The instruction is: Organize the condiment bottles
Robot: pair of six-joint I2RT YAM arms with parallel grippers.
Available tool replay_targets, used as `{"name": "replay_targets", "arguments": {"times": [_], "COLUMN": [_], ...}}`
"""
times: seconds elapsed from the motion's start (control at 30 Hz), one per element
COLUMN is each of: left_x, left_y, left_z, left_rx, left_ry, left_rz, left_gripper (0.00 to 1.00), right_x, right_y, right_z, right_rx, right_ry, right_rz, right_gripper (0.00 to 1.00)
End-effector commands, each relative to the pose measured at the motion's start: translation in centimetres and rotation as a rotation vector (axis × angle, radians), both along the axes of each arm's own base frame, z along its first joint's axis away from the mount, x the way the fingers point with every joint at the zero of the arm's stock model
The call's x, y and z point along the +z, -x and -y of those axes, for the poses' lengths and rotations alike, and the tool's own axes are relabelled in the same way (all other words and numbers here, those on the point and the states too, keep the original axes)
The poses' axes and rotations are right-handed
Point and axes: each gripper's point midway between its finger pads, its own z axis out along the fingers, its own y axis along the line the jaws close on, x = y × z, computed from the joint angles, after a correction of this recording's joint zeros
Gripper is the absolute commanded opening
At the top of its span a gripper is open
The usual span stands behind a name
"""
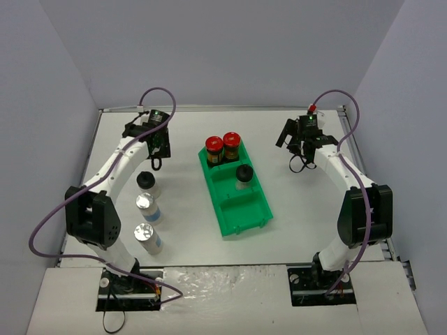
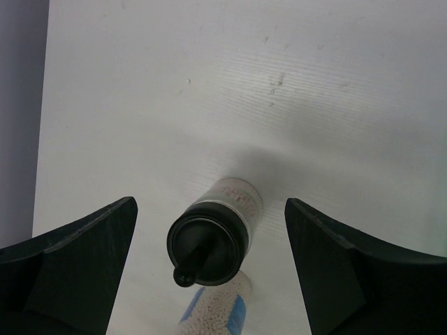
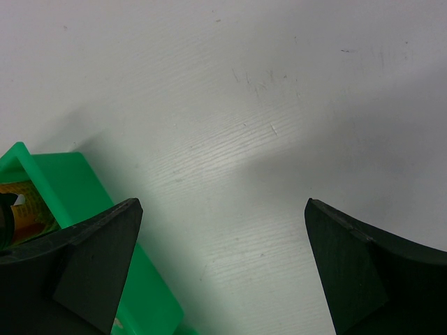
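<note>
**Top view.** The green bin [image 1: 260, 209] lies mid-bench [image 1: 307, 223], its long axis running 11 to 5 o'clock.
- Far compartment: two red-capped jars [image 1: 223, 146], side by side.
- Middle compartment: one binned black-capped bottle [image 1: 244, 174].
- Near compartment: we see no bottle.

At the bin's 9 o'clock, well apart from it, a row stands on the bench. The loose black-capped bottle [image 1: 145, 183] is farthest, with two silver-capped bottles [image 1: 145, 204] nearer the bases. The left claw [image 1: 156, 157] hovers at the row's 12 o'clock. The right claw [image 1: 299, 159] hangs at the bin's 2 o'clock.

We read the scheme as one cap kind per compartment, about half done.

**Left wrist view.** The fingers are spread wide and carry nothing. The loose black-capped bottle stands upright between and below them, low in frame. A blue-labelled bottle body peeks out at 6 o'clock, just beside it. We judge the wide spread is meant to straddle this bottle so it can join its twin. The close neighbour could get nudged.

**Right wrist view.** The fingers are spread and empty, over bare bench. The bin's corner shows at 8 o'clock. We take it this claw is parked out of the way.
</note>
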Motion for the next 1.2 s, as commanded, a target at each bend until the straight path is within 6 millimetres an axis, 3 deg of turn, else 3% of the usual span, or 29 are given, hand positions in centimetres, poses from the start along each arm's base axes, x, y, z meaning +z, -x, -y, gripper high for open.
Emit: {"name": "replay_targets", "arguments": {"times": [0.0, 0.43, 1.17], "left_x": [1.0, -1.8, -4.1], "left_y": [-0.3, 1.6, 3.9], "left_z": [-0.6, -0.1, -0.6], "left_rx": [0.015, 0.024, 0.065], "left_ry": [0.122, 0.219, 0.217], "left_rz": [0.07, 0.003, -0.044], "left_gripper": [0.85, 0.87, 0.87], "right_x": [1.5, 1.5, 0.8], "right_y": [-0.9, -1.3, -0.9], "right_z": [0.2, -0.2, -0.1], "right_rx": [-0.007, 0.001, -0.004], "right_ry": [-0.005, -0.019, -0.013], "right_rz": [0.062, 0.062, 0.047], "right_gripper": [1.0, 1.0, 1.0]}}
